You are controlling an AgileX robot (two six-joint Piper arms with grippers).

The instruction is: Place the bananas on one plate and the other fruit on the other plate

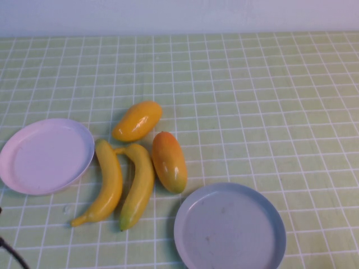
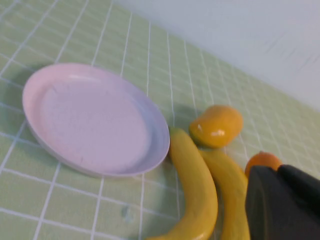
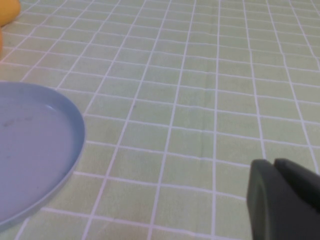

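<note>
Two long yellow bananas (image 1: 106, 182) (image 1: 137, 185) lie side by side on the cloth between the plates. A yellow-orange mango (image 1: 137, 120) lies just behind them and an orange-red mango (image 1: 169, 161) to their right. The pale pink plate (image 1: 45, 156) at the left and the grey-blue plate (image 1: 229, 228) at the front right hold nothing. Neither gripper shows in the high view. My left gripper (image 2: 277, 172) is shut and empty, near the bananas (image 2: 195, 190) and the pink plate (image 2: 95, 120). My right gripper (image 3: 274, 165) is shut and empty, to the side of the grey-blue plate (image 3: 30, 150).
A green cloth with a white grid (image 1: 269, 101) covers the table. A pale wall (image 1: 179, 14) runs along the far edge. A dark cable (image 1: 11, 252) shows at the front left corner.
</note>
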